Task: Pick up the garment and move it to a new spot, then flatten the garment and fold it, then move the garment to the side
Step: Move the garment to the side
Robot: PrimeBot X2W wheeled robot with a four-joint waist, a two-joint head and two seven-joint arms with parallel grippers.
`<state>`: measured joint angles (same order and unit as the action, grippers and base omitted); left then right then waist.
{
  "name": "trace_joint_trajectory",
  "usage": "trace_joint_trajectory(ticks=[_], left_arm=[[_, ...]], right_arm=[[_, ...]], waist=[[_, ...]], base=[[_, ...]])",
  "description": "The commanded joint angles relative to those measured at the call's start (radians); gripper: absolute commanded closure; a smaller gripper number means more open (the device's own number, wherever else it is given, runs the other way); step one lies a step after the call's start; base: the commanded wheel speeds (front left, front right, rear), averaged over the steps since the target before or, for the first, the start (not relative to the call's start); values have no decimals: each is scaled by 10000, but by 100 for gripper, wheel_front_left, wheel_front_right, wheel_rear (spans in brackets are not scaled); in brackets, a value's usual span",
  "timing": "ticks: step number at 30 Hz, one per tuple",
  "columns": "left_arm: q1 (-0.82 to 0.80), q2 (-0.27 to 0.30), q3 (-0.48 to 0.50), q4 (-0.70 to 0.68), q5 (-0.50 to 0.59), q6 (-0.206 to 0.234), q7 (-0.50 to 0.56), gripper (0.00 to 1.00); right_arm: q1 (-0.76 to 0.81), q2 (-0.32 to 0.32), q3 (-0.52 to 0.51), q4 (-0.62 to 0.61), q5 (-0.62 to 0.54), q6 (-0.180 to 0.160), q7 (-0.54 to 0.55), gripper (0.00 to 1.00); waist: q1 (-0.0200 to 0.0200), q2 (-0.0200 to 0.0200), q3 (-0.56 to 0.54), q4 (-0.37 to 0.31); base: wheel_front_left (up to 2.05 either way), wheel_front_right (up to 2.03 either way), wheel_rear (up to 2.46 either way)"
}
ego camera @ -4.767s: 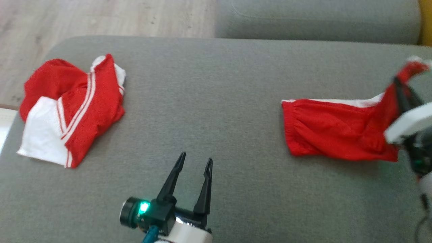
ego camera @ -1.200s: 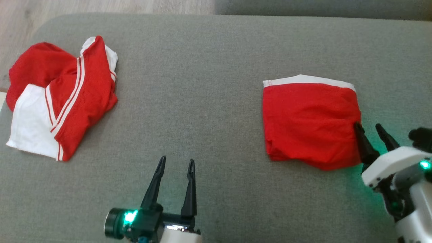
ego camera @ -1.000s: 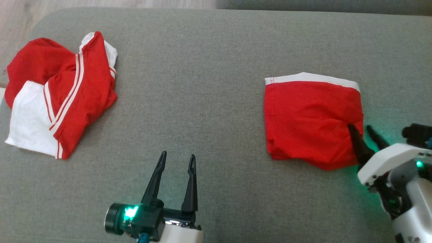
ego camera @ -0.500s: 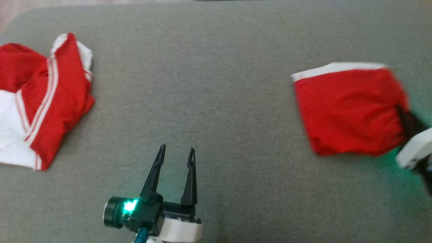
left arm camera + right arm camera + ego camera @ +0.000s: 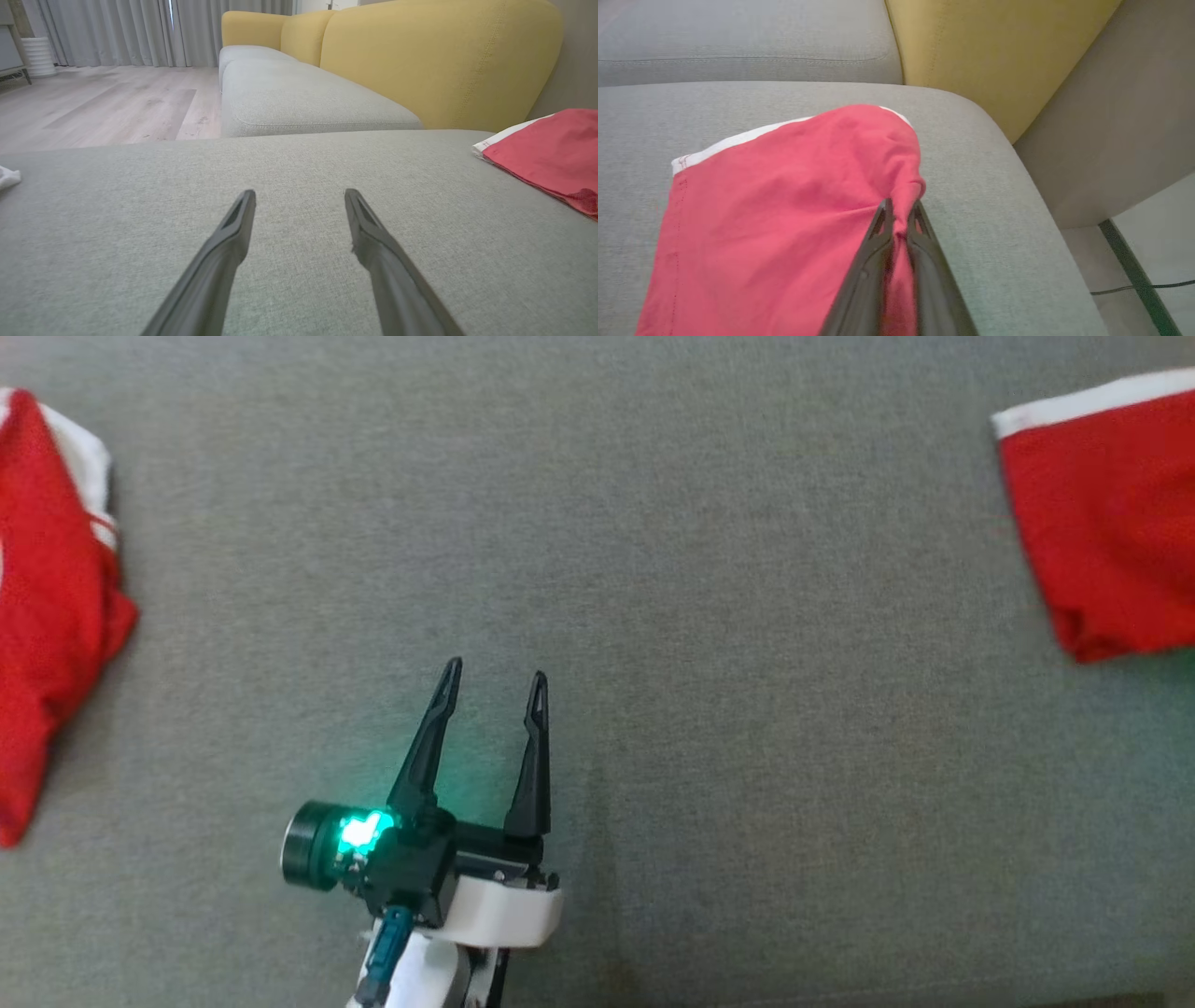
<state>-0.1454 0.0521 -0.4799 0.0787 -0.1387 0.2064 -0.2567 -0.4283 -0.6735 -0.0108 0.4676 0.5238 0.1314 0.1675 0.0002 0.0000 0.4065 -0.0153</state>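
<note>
Head view: left gripper (image 5: 492,679), jaws spread and empty, idles over the middle of the grey cushion (image 5: 747,616). Left wrist view: nothing lies between them. Right wrist view: jaws of the right gripper (image 5: 901,205) pinch the edge of the folded garment (image 5: 775,210) near the cushion's right end, apparently to drag it aside.

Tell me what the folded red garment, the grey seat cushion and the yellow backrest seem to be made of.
The folded red garment: thin knit or mesh fabric, probably synthetic, matte; it bunches softly where the right gripper pinches it, with a white stitched band. The grey seat cushion: woven upholstery cloth, matte, with fine flecked weave. The yellow backrest: similar woven upholstery, matte, with seam stitching.
</note>
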Motion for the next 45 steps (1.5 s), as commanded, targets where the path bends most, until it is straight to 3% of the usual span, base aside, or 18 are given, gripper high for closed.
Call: trace_joint_trajectory(ticks=[1,2,3,4,10,14,23,32,36,45], left_arm=[[-179,-18,307,-275,83,-31,-51,0],[-218,-18,307,-261,91,-49,-51,0],[-250,-18,301,-243,93,-68,-51,0],[-278,-18,290,-226,93,-86,-51,0],[-321,-18,183,-33,-1,-156,-51,0],[-104,-18,208,70,-50,-144,-51,0],[920,-18,376,168,-324,-106,-51,0],[1967,-18,598,47,-513,131,-51,0],[2356,-18,903,-218,-498,297,-51,0],[3257,-16,1550,-974,-103,146,-51,0]], right_arm=[[-151,-534,-117,-215,-122,-7,-62,100],[-260,-498,-266,-208,-260,-7,-9,98],[-345,-459,-428,-185,-457,-7,37,53],[-401,-429,-580,-165,-712,-7,36,0],[-361,308,-1354,-122,-2229,-7,-98,0],[102,1306,-1307,-523,-2569,-7,-166,0],[2008,3373,169,-1787,-1950,-7,-1037,0],[3717,4480,1668,-2140,-1626,-7,-3146,0],[4308,5081,1554,-2176,-2048,-7,-4127,0],[5747,5995,663,-3167,-3033,-7,-4289,0]], waist=[[-2,0,182,-142],[-2,0,218,-165],[-2,0,242,-182],[-2,0,257,-195],[-2,0,-179,-115],[-2,0,-934,24],[-2,0,-3045,325],[-2,0,-4374,713],[-2,0,-4717,944],[-2,0,-5329,1271]], base=[[0,0,0],[0,0,0],[0,0,0],[0,0,0],[0,0,0],[0,0,0],[0,0,0],[0,0,0],[0,0,0],[0,0,0]])
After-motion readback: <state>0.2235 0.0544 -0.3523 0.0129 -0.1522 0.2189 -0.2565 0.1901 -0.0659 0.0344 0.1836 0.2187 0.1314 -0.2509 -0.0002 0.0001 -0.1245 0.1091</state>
